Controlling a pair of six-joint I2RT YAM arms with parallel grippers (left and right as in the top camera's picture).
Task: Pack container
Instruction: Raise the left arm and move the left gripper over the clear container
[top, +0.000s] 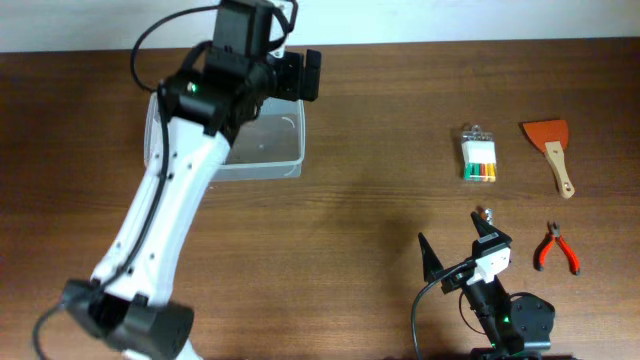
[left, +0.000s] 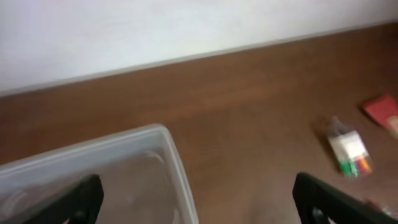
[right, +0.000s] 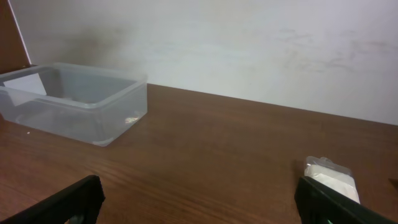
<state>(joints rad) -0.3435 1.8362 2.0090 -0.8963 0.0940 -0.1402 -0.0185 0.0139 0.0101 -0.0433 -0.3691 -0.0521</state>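
Observation:
The container is a clear plastic tub at the back left of the table, and nothing shows in the part of it I can see. My left arm crosses its left part. My left gripper hovers open over its far right corner. In the left wrist view the container's rim runs between the spread fingers of the left gripper. My right gripper stands open low over the table at the front right, holding nothing. In the right wrist view the right gripper faces the container far off to the left.
A clear pack of coloured markers lies right of centre. An orange scraper with a wooden handle lies further right. Red-handled pliers lie near the front right. A wall borders the table's far edge.

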